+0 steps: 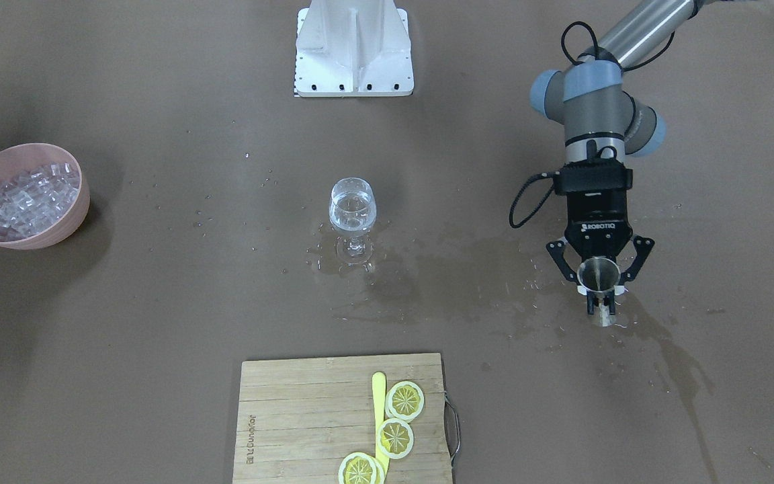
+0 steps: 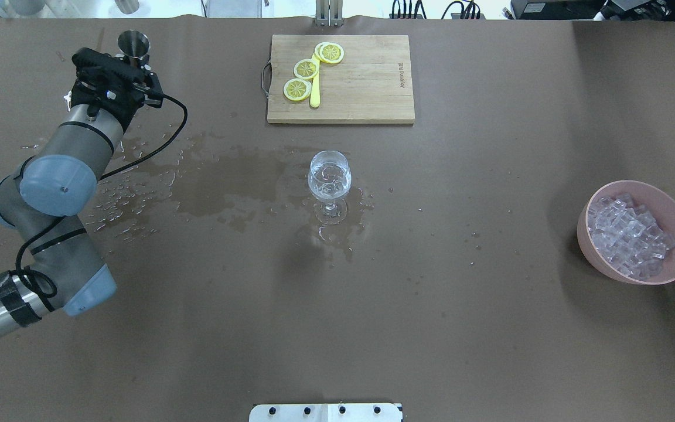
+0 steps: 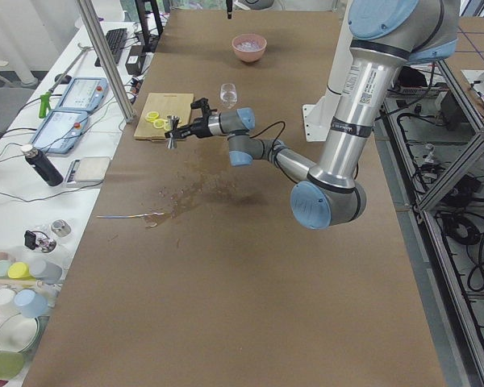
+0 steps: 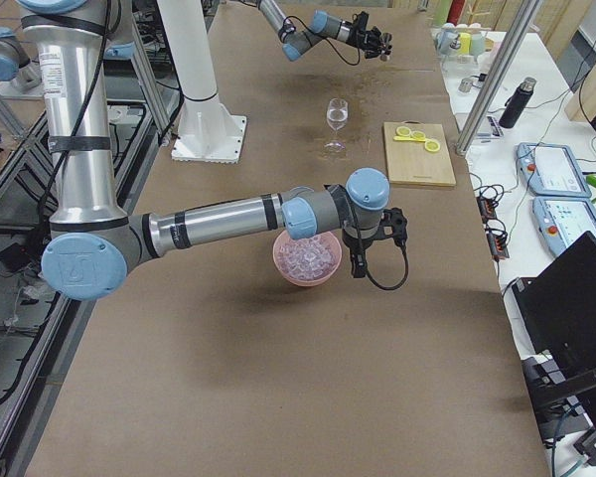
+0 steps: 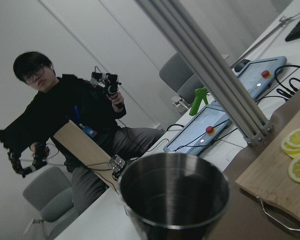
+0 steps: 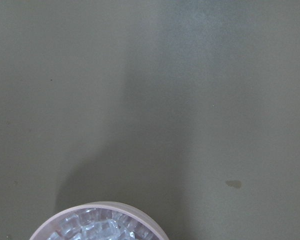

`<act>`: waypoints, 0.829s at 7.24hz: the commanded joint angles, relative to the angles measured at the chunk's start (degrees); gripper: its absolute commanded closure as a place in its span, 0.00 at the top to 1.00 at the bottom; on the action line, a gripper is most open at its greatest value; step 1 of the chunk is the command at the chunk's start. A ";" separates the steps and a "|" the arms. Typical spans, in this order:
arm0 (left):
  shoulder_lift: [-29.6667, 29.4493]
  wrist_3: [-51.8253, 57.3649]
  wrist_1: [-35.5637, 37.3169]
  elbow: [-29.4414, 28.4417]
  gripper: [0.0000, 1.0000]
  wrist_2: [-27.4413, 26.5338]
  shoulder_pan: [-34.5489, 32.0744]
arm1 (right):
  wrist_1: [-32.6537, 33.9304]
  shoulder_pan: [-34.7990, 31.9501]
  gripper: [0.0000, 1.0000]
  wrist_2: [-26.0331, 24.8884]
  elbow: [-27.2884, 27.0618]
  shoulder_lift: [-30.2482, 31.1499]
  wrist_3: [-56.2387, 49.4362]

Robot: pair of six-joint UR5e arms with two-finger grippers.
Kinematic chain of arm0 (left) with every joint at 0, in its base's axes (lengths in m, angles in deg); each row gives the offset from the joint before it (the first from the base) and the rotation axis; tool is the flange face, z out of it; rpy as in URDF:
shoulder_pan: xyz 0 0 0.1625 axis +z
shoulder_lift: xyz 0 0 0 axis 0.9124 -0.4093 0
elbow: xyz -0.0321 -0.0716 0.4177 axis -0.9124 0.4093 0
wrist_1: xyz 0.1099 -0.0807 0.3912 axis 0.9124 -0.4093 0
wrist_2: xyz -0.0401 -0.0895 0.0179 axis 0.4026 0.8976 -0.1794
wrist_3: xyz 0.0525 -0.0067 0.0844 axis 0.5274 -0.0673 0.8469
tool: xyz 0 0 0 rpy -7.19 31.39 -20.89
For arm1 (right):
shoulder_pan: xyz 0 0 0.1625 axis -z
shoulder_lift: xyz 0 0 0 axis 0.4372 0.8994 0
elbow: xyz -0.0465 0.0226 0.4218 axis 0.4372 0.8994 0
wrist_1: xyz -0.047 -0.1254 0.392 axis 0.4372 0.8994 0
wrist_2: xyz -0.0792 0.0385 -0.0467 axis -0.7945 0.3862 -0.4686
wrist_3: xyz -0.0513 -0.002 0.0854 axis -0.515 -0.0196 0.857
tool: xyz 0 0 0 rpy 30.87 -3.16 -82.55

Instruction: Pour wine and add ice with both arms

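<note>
A wine glass (image 1: 353, 208) stands mid-table with a little clear wine in its bowl; it also shows in the overhead view (image 2: 330, 176). A pink bowl (image 1: 64, 232) holds the ice (image 1: 31, 195), several small clear cubes, also seen from overhead (image 2: 627, 234). My left gripper (image 1: 600, 290) is shut on a steel jigger (image 1: 595, 272), held upright well above the wet table, far from the glass. The jigger (image 5: 175, 195) fills the lower middle of the left wrist view. My right gripper (image 4: 361, 253) points down just beside the bowl (image 4: 306, 260); it is open.
A wooden cutting board (image 2: 367, 88) with lemon slices (image 2: 306, 68) and a yellow knife lies at the far side. Wet spill patches (image 2: 220, 181) spread between the glass and my left arm. The white base block (image 1: 353, 54) is at the robot's side.
</note>
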 commanded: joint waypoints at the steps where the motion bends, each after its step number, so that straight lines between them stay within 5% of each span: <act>1: 0.01 -8.76 -0.97 -8.42 0.00 3.10 -6.90 | 0.07 0.06 1.00 -2.59 -0.54 -1.99 0.26; 3: 0.36 -22.19 -2.64 -13.69 0.00 19.23 -12.28 | -0.02 0.50 1.00 -3.81 -0.54 -3.31 0.26; 6: 5.26 -22.23 -18.43 -22.68 0.00 16.93 -11.42 | -0.02 0.67 1.00 -4.17 -1.07 -4.45 0.26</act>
